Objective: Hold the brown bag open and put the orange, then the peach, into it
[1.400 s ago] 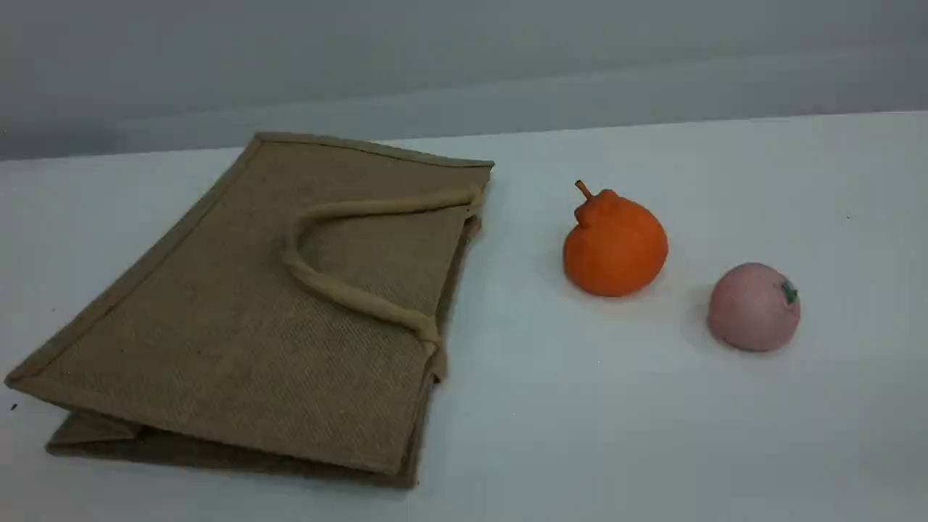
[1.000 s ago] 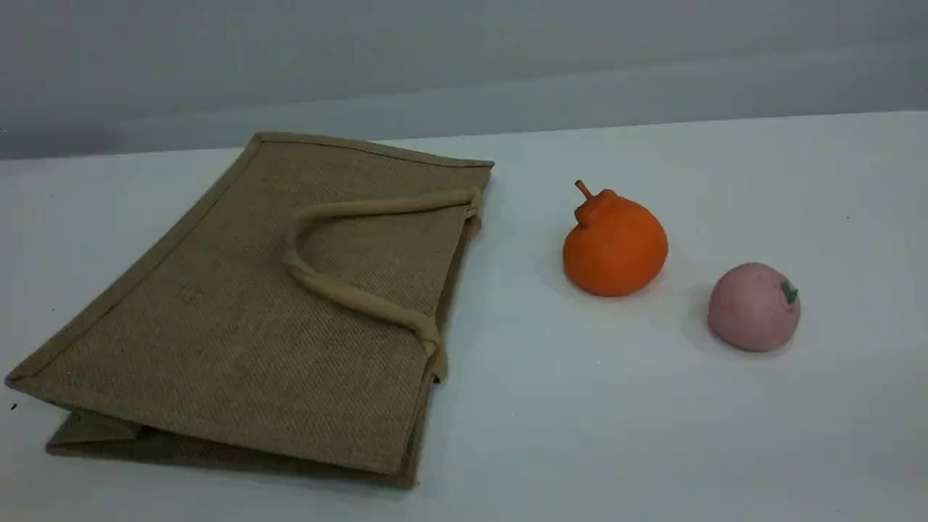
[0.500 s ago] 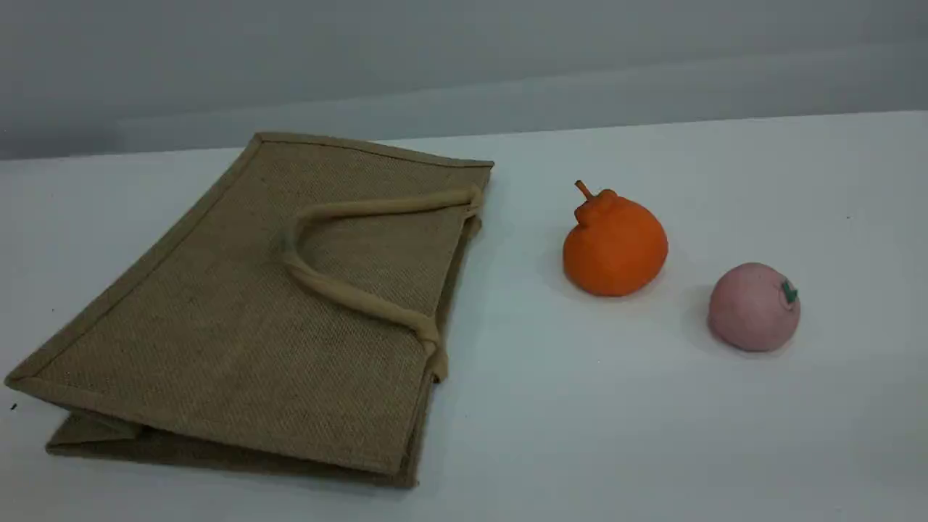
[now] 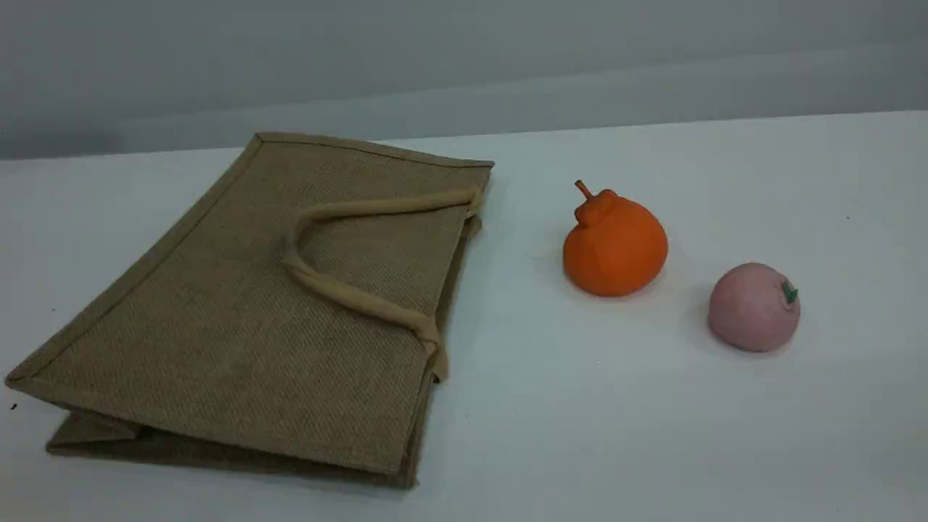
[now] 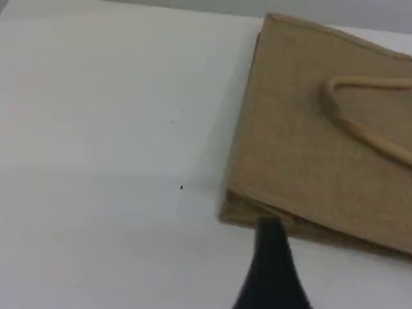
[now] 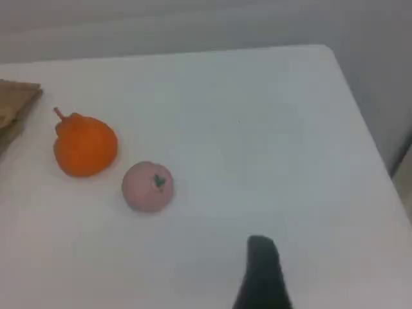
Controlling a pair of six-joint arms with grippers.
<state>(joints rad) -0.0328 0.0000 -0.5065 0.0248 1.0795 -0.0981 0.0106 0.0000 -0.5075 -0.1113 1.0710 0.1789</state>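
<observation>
On the white table under a grey wall, the brown bag lies flat and closed at our left, one beige handle folded over its top face, while the orange and the peach sit well apart from it at our right, near each other. Our left gripper hangs wide above the bag's corner and our right gripper waits parted and empty near the peach. We should first pinch the handle or upper edge and lift it to make a mouth before fetching the orange.
</observation>
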